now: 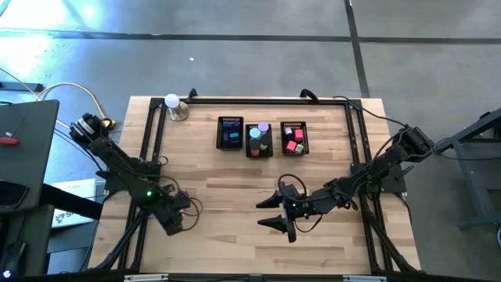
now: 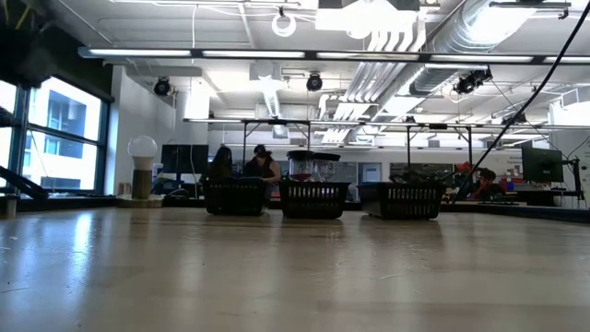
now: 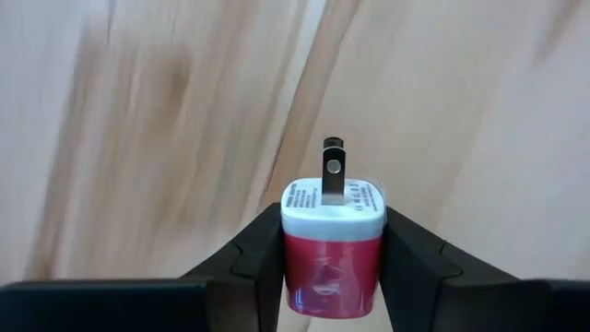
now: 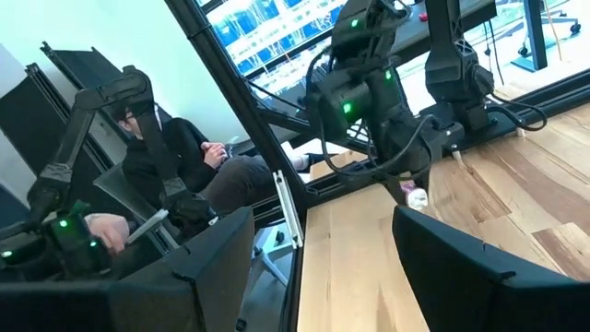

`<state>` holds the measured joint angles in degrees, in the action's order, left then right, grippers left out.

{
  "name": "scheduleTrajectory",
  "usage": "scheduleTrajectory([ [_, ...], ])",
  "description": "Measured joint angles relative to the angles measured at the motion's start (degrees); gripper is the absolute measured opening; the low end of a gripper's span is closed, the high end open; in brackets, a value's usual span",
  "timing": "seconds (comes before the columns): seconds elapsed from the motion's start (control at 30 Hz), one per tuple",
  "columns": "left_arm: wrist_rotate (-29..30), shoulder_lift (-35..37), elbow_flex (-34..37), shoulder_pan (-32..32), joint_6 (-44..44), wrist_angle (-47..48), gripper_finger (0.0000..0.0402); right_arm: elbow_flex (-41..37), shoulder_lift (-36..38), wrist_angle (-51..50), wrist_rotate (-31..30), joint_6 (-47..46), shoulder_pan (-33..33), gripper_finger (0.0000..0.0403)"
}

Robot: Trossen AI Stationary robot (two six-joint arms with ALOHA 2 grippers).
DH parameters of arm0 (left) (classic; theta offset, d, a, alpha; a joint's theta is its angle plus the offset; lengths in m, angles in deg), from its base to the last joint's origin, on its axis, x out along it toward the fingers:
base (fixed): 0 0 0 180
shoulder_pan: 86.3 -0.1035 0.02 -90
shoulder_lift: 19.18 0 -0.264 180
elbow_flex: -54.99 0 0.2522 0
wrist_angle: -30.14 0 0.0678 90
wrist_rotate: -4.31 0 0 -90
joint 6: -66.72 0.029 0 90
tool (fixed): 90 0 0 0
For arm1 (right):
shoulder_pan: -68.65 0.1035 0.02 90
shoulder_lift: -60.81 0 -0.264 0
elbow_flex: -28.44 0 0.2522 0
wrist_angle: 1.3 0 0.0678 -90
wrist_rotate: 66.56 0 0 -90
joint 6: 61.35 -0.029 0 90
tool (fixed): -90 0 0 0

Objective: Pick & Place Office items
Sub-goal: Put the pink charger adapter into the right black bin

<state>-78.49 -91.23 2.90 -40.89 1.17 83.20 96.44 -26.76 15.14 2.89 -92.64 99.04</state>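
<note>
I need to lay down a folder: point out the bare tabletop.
Widest bare patch: the wood between the three mesh bins and the two hands. Also free: the strip left of the bins, below the white ball. Crowded: around the left hand, shut on a pink-and-white plug adapter, and the open right hand.

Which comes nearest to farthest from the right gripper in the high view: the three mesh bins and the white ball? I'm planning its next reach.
From the right gripper:
1. Middle bin, straight up the table.
2. Right bin, slightly farther; nearly tied with the middle one.
3. Left bin, toward the far left.
4. White ball, far left corner.
</note>
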Motion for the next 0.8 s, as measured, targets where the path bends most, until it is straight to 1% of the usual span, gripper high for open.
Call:
scheduleTrajectory([
  [0.07, 1.62, 0.02, -1.03, -2.62, 5.26, -2.85, 0.0125, 0.0, 0.0, 0.0, 0.62, 0.67, 0.0, 0.0248],
  [0.23, 1.84, 0.04, -1.22, -8.24, 19.67, -13.89, 0.0125, 0.0, 0.0, 0.01, 2.54, 6.95, 0.0, 0.0248],
  [0.43, 1.8, 0.11, -1.2, -12.52, 30.16, -27.89, 0.0125, 0.0, 0.0, 0.01, 3.11, 7.95, 0.0, 0.0248],
  [0.57, -0.84, 0.11, -1.2, -14.52, 36.77, -38.53, 0.0125, 0.0, 0.0, -0.18, 3.07, 11.26, 0.2, 0.0248],
  [0.67, -1.28, 0.11, -1.2, -15.35, 42.34, -45.93, 0.0125, 0.0, 0.0, -0.72, 1.94, 15.45, 0.82, 0.0248],
  [0.8, -1.35, 0.11, -1.2, -16.76, 48.31, -54.16, 0.0125, 0.02, 0.0, -2.11, -1.68, 20.47, 1.73, 0.0248],
])
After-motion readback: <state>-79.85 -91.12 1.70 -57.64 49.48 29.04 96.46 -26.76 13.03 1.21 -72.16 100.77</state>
